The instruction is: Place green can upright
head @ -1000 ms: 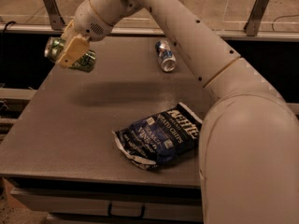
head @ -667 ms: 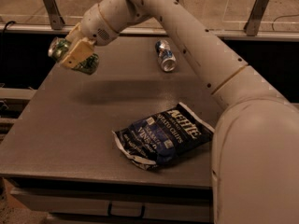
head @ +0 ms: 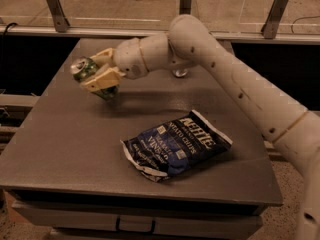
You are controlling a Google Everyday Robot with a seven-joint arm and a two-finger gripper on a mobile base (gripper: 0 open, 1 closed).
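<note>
The green can (head: 91, 77) is in my gripper (head: 101, 72), tilted with its silver top pointing up and to the left. The gripper's cream fingers (head: 102, 80) are shut around the can's body. It hangs just above the left part of the grey table (head: 65, 144), its lower end close to the surface. The arm reaches in from the right and crosses over the back of the table.
A dark blue Kettle chips bag (head: 175, 144) lies flat on the table's middle front. The blue-and-silver can (head: 180, 73) at the back is mostly hidden behind my arm. A metal rail with posts (head: 56, 9) runs behind the table.
The arm has swung lower and toward the table's middle, bringing the can down near the surface. The can has turned more upright. The arm now covers the blue-and-silver can.
</note>
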